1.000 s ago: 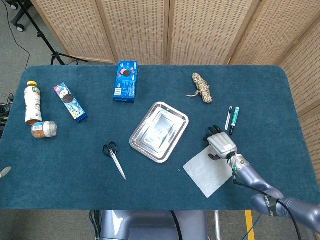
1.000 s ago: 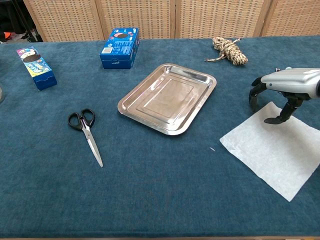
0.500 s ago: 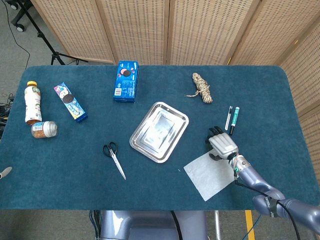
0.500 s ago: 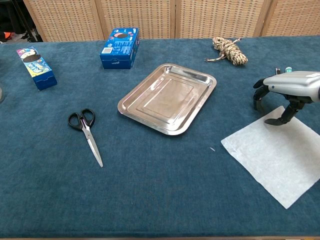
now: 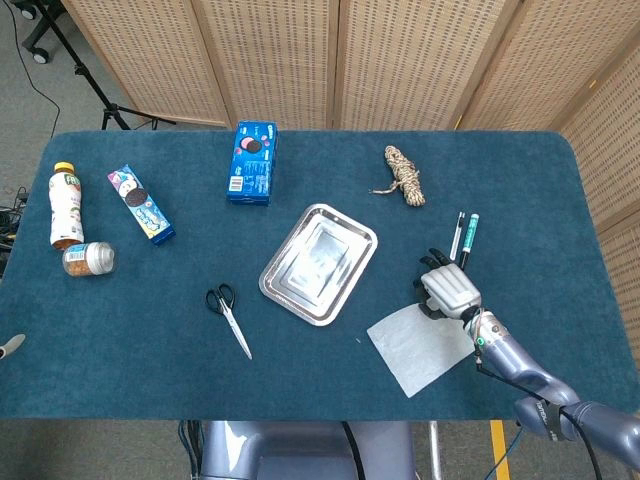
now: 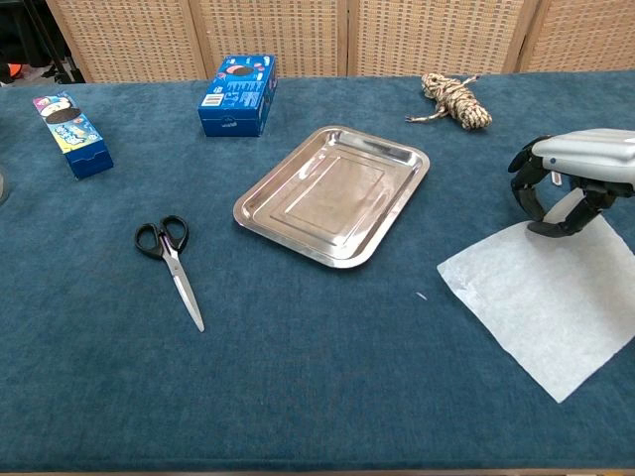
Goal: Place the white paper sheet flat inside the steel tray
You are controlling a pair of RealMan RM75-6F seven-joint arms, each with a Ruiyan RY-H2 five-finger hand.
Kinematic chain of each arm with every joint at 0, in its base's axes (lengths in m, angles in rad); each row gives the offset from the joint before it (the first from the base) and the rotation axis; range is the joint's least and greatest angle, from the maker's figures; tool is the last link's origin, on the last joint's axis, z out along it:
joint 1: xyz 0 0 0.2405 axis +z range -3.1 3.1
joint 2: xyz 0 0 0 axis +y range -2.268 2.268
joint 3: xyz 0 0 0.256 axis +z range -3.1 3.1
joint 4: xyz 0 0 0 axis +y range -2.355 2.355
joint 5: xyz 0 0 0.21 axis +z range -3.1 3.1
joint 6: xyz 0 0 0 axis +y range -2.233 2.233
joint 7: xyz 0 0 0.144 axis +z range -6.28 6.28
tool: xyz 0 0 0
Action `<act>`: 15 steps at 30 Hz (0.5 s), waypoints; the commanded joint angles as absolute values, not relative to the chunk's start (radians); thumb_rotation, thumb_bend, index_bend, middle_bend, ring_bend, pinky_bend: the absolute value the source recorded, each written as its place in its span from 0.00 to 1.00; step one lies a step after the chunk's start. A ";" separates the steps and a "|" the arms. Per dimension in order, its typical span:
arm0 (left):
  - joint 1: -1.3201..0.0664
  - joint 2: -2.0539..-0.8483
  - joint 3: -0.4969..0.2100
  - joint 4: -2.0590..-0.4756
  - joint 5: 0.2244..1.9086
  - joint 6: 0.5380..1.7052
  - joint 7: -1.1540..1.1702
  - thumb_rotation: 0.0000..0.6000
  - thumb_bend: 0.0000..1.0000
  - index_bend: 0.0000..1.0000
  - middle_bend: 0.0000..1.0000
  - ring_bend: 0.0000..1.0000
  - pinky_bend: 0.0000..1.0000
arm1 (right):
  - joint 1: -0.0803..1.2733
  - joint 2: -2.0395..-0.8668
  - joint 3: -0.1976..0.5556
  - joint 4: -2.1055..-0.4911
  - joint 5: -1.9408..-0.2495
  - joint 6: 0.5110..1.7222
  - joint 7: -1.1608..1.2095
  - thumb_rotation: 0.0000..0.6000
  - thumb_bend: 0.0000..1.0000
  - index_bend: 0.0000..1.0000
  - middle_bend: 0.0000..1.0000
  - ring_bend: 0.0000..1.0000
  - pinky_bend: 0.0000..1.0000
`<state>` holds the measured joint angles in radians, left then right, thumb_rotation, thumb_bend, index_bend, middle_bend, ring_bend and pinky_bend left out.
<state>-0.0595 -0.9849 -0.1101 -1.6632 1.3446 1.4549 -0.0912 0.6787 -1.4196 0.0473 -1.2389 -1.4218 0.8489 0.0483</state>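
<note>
Near the table's right front edge the paper (image 6: 541, 297) lies flat on the cloth, well apart from the empty tray (image 6: 332, 193). Right hand (image 6: 568, 181) is at its far corner, fingers (image 6: 533, 194) curled downward and drawn together, pinching the paper, likely poised to lift that corner; left hand unseen.

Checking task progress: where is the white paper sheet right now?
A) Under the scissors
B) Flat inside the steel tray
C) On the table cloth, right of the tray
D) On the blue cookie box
C: the white paper sheet lies on the cloth, clear of the empty steel tray.
</note>
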 commanded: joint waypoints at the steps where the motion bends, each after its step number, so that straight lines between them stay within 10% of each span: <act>1: -0.059 -0.985 -0.110 -1.664 1.345 1.456 -0.091 1.00 0.00 0.00 0.00 0.00 0.00 | 0.675 -1.413 0.046 -1.237 -1.435 0.862 0.066 1.00 0.52 0.68 0.58 0.17 0.00; 15: -0.064 -0.981 -0.111 -1.667 1.337 1.445 -0.093 1.00 0.00 0.00 0.00 0.00 0.00 | 0.750 -1.378 0.147 -1.353 -1.405 0.873 -0.016 1.00 0.52 0.69 0.59 0.17 0.00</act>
